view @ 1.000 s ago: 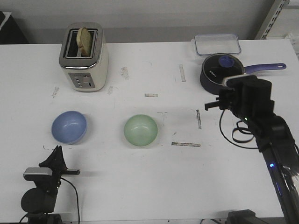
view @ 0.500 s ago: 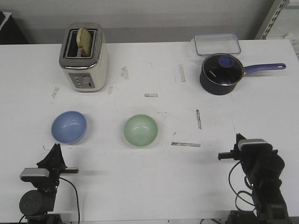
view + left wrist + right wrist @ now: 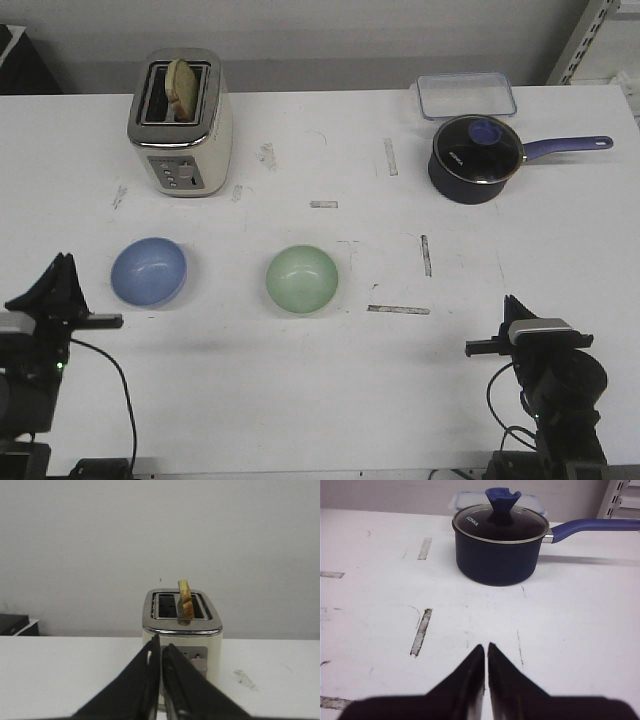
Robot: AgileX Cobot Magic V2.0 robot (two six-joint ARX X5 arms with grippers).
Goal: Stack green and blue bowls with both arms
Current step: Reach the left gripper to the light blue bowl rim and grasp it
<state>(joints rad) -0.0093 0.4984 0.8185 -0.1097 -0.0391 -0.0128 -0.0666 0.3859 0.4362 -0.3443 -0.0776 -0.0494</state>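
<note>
The periwinkle blue bowl [image 3: 148,271] rests upright on the white table at front left. To its right, apart from it, the pale green bowl [image 3: 302,279] sits near the table's middle. My left gripper [image 3: 62,268] is raised at the far left edge, just left of the blue bowl, shut with nothing in it [image 3: 161,641]. At the front right corner my right gripper [image 3: 511,305] is low and well right of the green bowl, also shut and holding nothing [image 3: 486,647]. Neither wrist view shows a bowl.
A cream toaster [image 3: 180,125] with a slice of bread stands at back left, also in the left wrist view as the toaster [image 3: 182,625]. A dark saucepan [image 3: 476,157] with a purple handle and a clear lidded box [image 3: 466,96] sit at back right. Tape marks dot the table.
The right arm dropped from near the saucepan down to the front right corner. The left arm rose beside the blue bowl. Both bowls stayed put.
</note>
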